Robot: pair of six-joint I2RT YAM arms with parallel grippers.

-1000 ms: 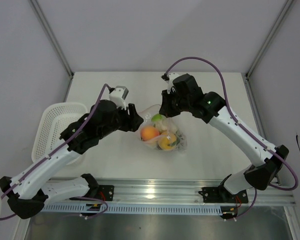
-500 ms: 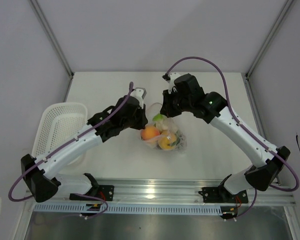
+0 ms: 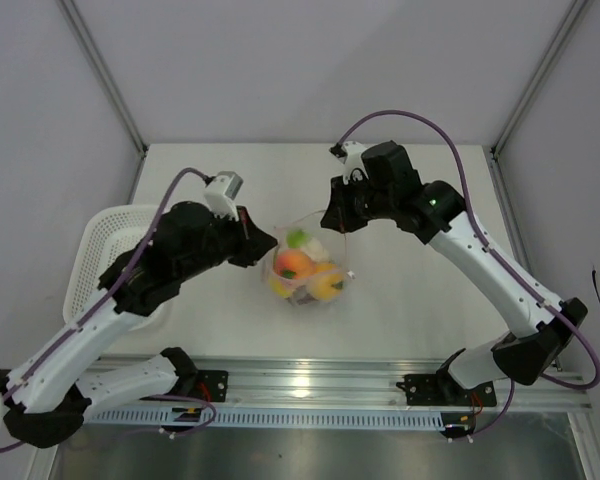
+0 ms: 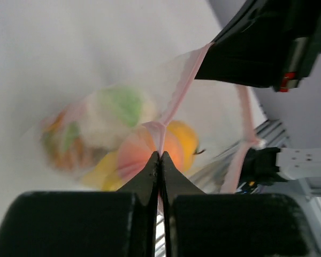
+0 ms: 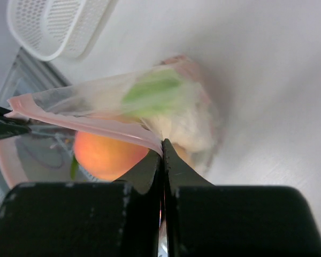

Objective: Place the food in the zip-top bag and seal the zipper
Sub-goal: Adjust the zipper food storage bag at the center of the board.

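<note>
The left gripper (image 4: 159, 160) pinches the zipper (image 4: 179, 93) between closed jaws, and the pink strip runs up to the right gripper (image 4: 214, 51). Behind, the zip-top bag (image 4: 96, 128) holds blurred food (image 4: 136, 155) (orange, yellow and green-white pieces).

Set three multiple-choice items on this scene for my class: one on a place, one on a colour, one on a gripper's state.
1. The food lies: A in the basket; B inside the zip-top bag; C loose on the table.
2. The zipper is: A blue; B black; C pinkish-red.
3. The left gripper is: A shut on the zipper; B open; C shut on the basket.
Answers: B, the fruits show through the clear film; C, both wrist views show a pink strip; A, its jaws pinch that strip.
</note>
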